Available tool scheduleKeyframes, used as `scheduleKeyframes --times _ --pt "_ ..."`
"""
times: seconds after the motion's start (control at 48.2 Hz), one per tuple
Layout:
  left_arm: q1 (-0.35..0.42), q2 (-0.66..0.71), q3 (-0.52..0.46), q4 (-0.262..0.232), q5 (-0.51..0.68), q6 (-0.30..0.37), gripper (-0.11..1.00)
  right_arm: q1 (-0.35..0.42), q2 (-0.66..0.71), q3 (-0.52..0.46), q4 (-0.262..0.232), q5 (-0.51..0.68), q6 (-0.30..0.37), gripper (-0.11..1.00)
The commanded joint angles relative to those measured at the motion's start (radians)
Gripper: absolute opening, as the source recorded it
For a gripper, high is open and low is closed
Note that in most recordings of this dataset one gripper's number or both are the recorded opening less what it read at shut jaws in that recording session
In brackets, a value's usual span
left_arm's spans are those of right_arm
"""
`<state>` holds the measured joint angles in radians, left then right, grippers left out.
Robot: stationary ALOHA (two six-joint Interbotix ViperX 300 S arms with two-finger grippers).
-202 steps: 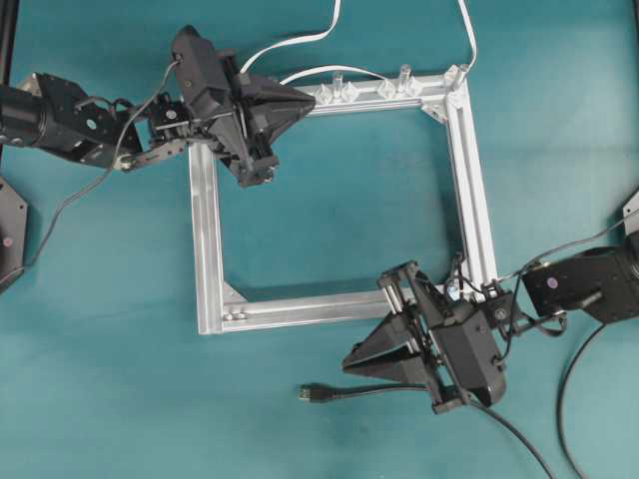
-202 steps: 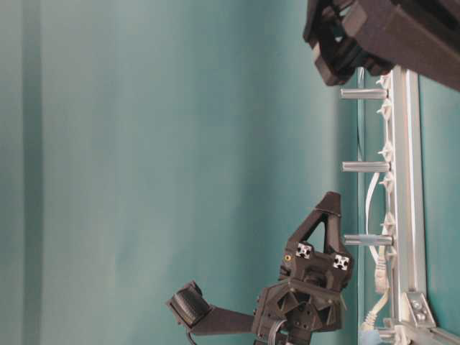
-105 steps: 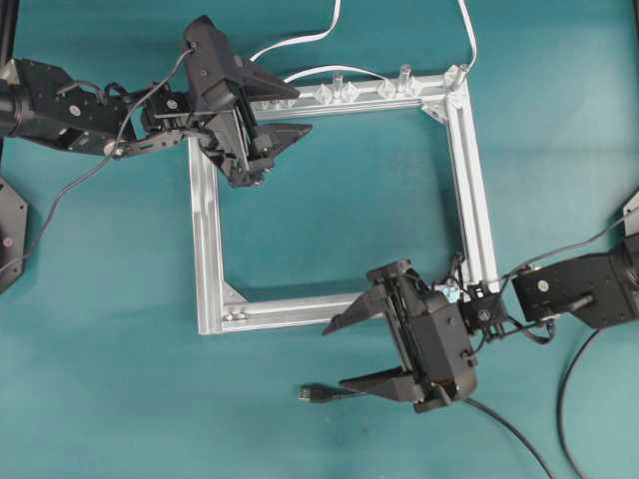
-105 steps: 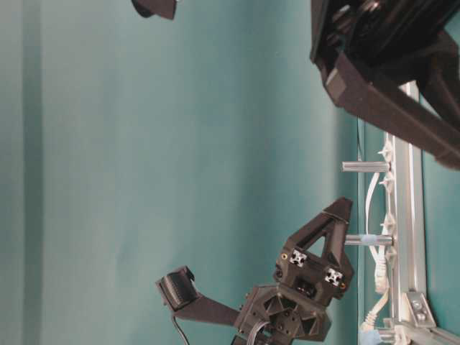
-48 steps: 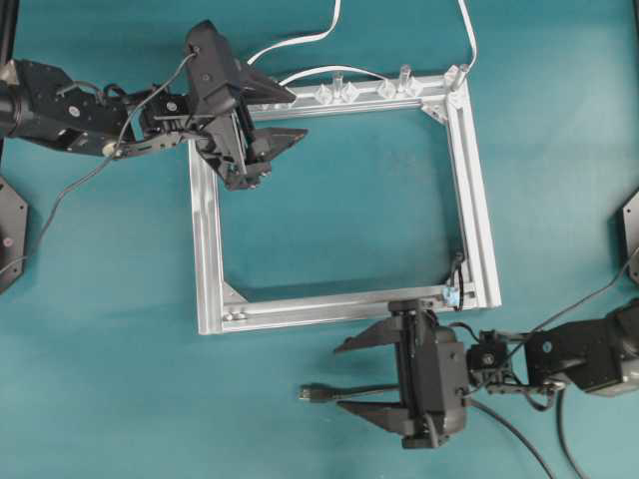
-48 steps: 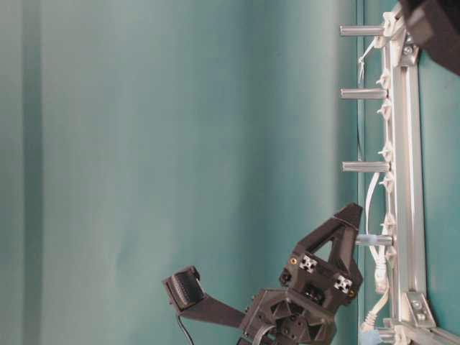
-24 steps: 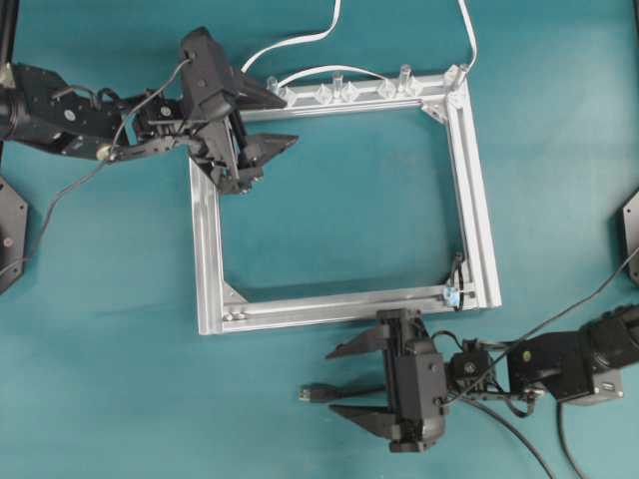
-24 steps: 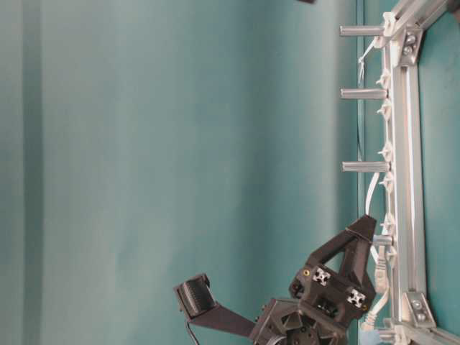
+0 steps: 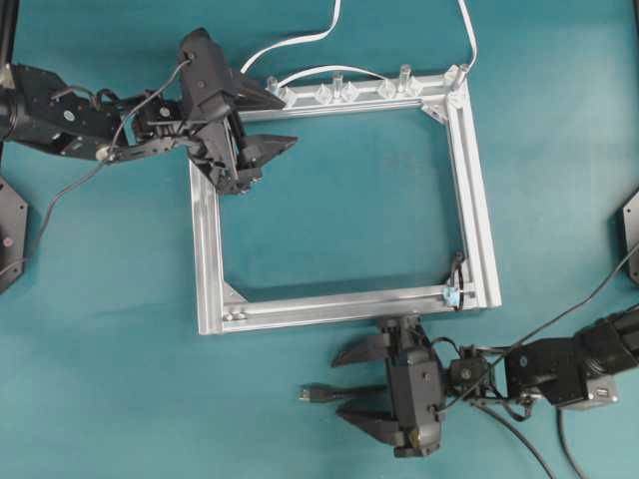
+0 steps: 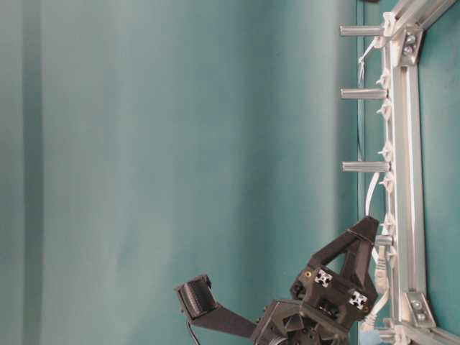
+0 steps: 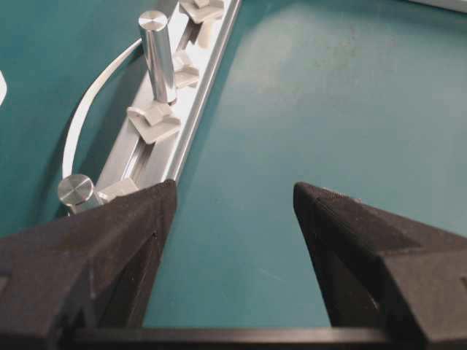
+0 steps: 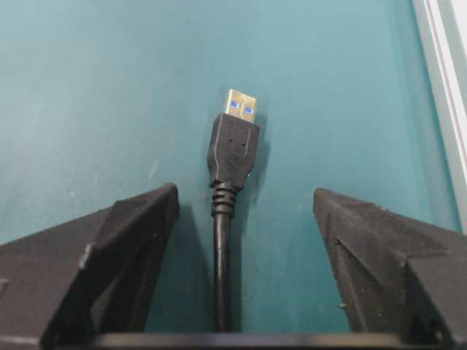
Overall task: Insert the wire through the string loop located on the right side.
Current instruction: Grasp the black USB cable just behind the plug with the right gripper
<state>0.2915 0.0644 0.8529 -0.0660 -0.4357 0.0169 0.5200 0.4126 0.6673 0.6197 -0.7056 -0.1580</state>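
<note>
Currently | wire (image 12: 232,157): light, limp; plug stiff, grip there | right gripper (image 12: 244,200) agape astride, empty | left gripper (image 11: 233,193) agape, empty

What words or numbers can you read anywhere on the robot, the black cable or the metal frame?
None: no words, numbers or brand names can be read in any view.
The wire's plug shows only a blank black body and two small blue marks in its metal tip, no print.
The aluminium frame is bare metal.
The right gripper and left gripper are plain black, with no label showing.
</note>
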Motion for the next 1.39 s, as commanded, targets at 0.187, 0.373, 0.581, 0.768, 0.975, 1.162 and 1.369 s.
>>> scheduleKeyframes --times 0.187,0.373,0.581,0.768,0.975,1.162,1.369 --pt "0.003 -0.02 -0.011 0.003 -0.005 0.006 0.73 0.005 -0.017 -0.009 0.0 0.002 0.0 0.82" --pt "0.003 -0.02 -0.009 0.003 -0.003 0.005 0.73 0.003 -0.017 -0.014 0.0 0.002 0.0 0.37" --pt "0.003 -0.02 -0.011 0.003 -0.005 0.005 0.73 0.002 -0.018 -0.015 0.006 0.018 0.002 0.12" --pt "0.003 -0.025 -0.011 0.003 -0.003 0.003 0.73 0.0 -0.017 -0.025 0.046 0.038 0.002 0.12" --pt "0.003 -0.025 -0.009 0.003 -0.005 0.003 0.73 -0.002 -0.017 -0.025 0.049 0.038 0.002 0.12" --pt "0.003 -0.025 -0.011 0.003 -0.003 0.003 0.73 0.0 -0.018 -0.025 0.049 0.038 0.002 0.12" --pt "0.003 -0.025 -0.011 0.003 -0.003 0.003 0.73 -0.002 -0.034 -0.023 0.049 0.04 0.002 0.12"
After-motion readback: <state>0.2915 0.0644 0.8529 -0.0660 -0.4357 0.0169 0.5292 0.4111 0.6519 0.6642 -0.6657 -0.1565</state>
